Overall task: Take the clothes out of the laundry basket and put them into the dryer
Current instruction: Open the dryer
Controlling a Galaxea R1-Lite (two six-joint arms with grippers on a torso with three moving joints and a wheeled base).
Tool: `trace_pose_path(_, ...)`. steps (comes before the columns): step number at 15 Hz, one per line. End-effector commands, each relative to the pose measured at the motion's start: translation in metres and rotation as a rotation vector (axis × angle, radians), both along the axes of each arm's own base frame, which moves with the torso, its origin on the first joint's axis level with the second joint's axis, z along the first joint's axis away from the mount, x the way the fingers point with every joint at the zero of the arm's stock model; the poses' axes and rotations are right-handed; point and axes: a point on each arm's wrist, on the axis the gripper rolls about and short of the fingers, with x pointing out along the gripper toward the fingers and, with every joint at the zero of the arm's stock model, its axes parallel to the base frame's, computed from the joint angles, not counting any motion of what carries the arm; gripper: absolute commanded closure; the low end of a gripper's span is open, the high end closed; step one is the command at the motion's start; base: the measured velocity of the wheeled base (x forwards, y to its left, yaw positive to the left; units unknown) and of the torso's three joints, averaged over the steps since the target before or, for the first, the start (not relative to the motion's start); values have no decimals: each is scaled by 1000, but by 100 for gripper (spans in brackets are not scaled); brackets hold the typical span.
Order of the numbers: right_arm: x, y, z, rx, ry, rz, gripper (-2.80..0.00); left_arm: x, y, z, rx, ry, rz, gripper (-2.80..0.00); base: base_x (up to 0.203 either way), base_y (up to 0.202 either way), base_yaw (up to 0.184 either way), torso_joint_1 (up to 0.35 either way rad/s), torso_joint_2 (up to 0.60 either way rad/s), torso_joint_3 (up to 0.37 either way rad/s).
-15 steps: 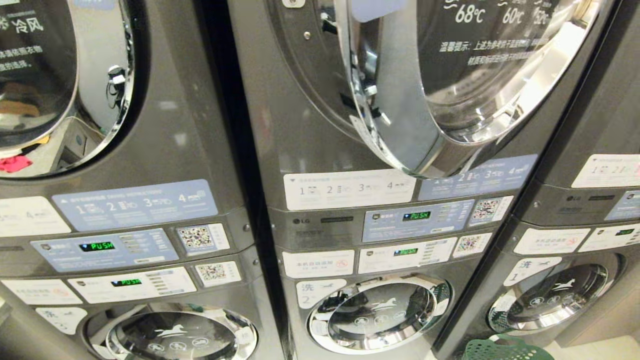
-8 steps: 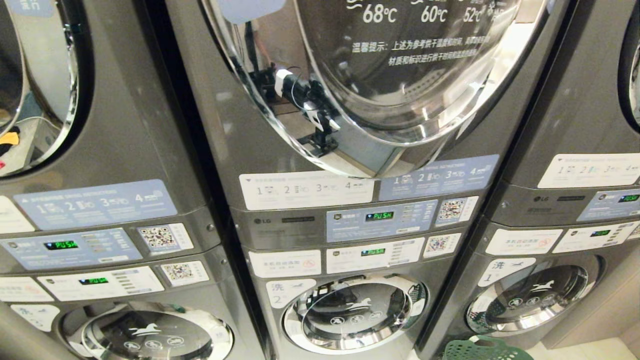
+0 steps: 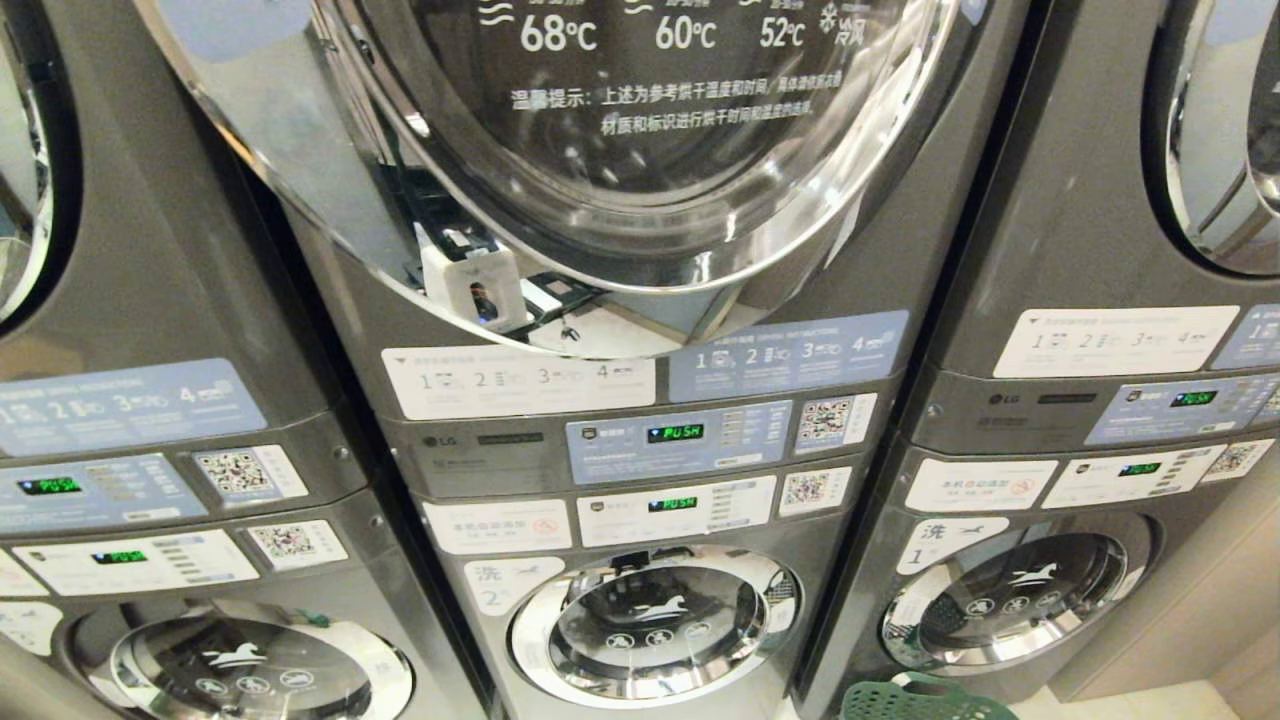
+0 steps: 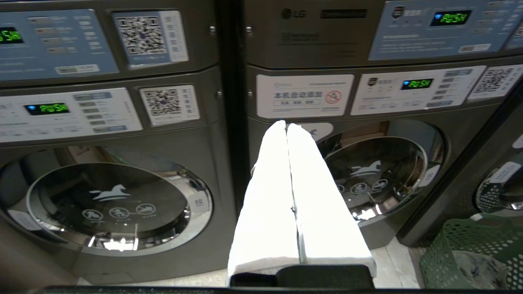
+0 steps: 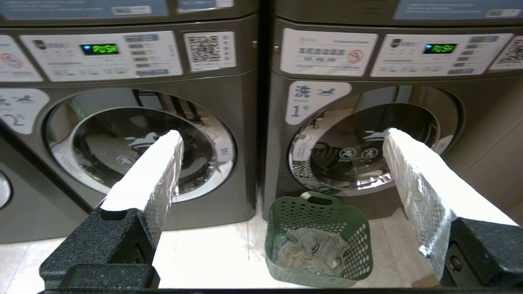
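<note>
The green laundry basket (image 5: pixel 320 241) stands on the floor before the washer marked 1, with grey clothes (image 5: pixel 308 249) crumpled in its bottom. Its rim shows at the head view's lower edge (image 3: pixel 915 695) and at the side of the left wrist view (image 4: pixel 474 245). The dryer's big chrome-ringed glass door (image 3: pixel 640 150) fills the top of the middle stack. My right gripper (image 5: pixel 283 134) hangs open above and short of the basket, nothing between its white fingers. My left gripper (image 4: pixel 287 126) is shut and empty, pointing at the middle washer. Neither arm shows in the head view.
Three grey stacked machines stand side by side, with lit control panels (image 3: pixel 675 440) and round washer doors (image 3: pixel 655 625) low down. Pale tiled floor (image 5: pixel 212 253) lies in front. A beige wall (image 3: pixel 1200 620) closes the right side.
The whole head view has swung, so the stacks and the basket rim sit further left in the picture. That is the camera's own motion; no thing has visibly moved.
</note>
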Motion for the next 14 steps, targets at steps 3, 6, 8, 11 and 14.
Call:
trace_pose_path(3,0,0,0,-1,3,1,-280,0,0,0,-2,3,0,0,0,-122,2,-2,1,4)
trace_pose_path(6,0,0,0,-1,3,-1,-280,0,0,0,-2,1,0,0,0,0,0,0,0,0)
trace_pose_path(8,0,0,0,1,3,1,-280,0,0,0,-4,2,0,0,-156,2,1,7,18,11)
trace_pose_path(11,0,0,0,2,3,-1,-280,0,0,0,-4,1,0,0,-200,0,1,-18,7,8)
trace_pose_path(14,0,0,0,1,3,1,-280,0,0,0,-2,1,0,0,-196,0,2,1,-3,1)
